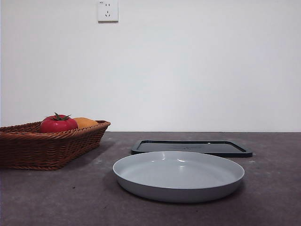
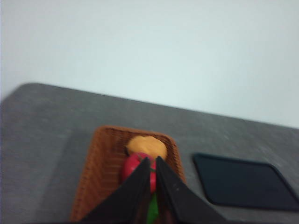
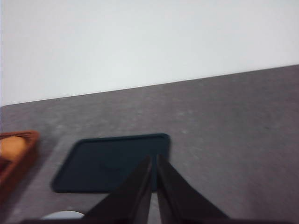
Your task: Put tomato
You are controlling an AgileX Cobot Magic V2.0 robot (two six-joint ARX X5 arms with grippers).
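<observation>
The table point(image 1: 56, 197) is a wide, flat surface of dark grey, speckled and matte, and behind it stands a plain white wall point(image 1: 197, 70) with a white socket point(image 1: 107, 10) high on it. On the left of the table stands a long basket point(image 1: 28, 146) woven of brown wicker, with low slanted sides. To the right of it, farther back, lies a flat black tray point(image 1: 193, 147), rectangular with rounded corners and a low rim. In front of the tray sits a round grey plate point(image 1: 178, 188), smooth and shallow, with a raised edge.

Inside the basket lies the tomato point(image 1: 58, 124), round, glossy and bright red, with a green leafy top. Just beside it, touching or almost touching, is an orange fruit point(image 1: 85, 122), rounded and dull.

The left claw point(image 2: 152, 161) is short of the basket, pointing forward, its two black pointed jaws closed together, with the tomato ahead of them. The right claw point(image 3: 153, 158) is short of the tray, pointing forward, its jaws also pressed together and holding nothing.
</observation>
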